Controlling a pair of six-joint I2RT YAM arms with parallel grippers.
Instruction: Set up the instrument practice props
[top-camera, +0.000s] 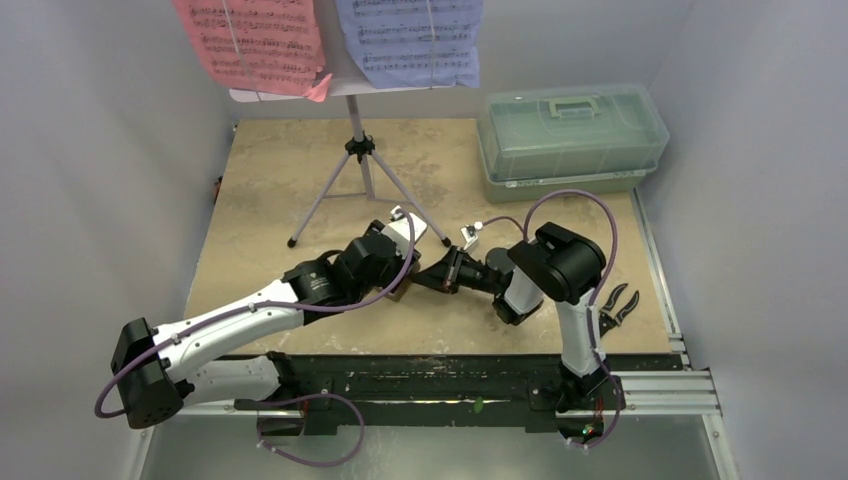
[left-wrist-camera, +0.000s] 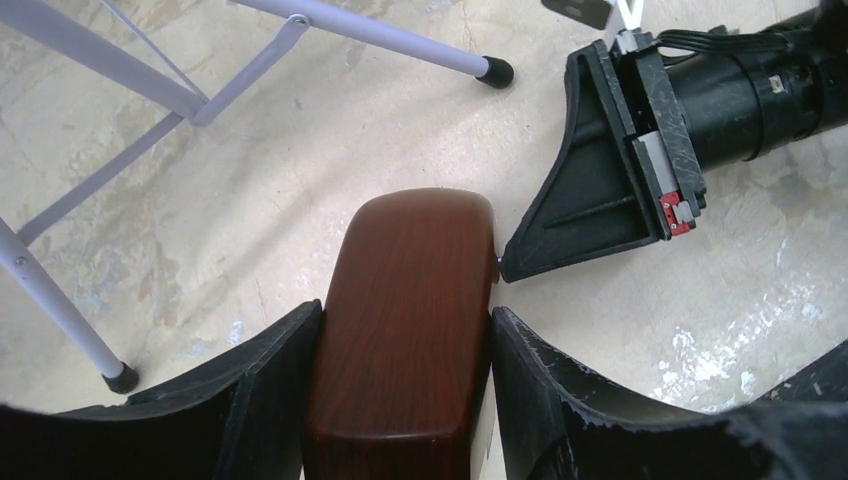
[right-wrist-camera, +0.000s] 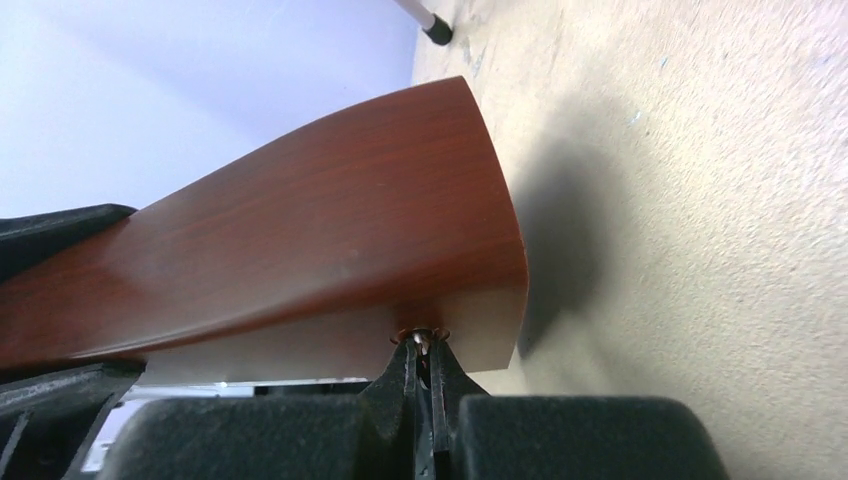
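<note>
The small brown metronome (left-wrist-camera: 410, 320) lies tilted just above the tabletop, and my left gripper (left-wrist-camera: 405, 310) is shut on its two side faces. My right gripper (right-wrist-camera: 425, 345) is shut, its tips pinching a small metal knob (right-wrist-camera: 421, 336) on the metronome's (right-wrist-camera: 300, 240) pale side. Both grippers meet at mid-table, left (top-camera: 395, 272) and right (top-camera: 428, 280). Behind them stands the lavender music stand (top-camera: 358, 140) on tripod legs (left-wrist-camera: 350, 25). A pink sheet (top-camera: 255, 40) and a pale-blue sheet (top-camera: 415, 35) rest on its desk.
A translucent green lidded box (top-camera: 570, 140) sits at the back right. Small black pliers (top-camera: 618, 303) lie at the right near the table's edge. The stand's nearest foot (left-wrist-camera: 495, 72) is close to my right gripper's body (left-wrist-camera: 620, 170). Grey walls enclose the table.
</note>
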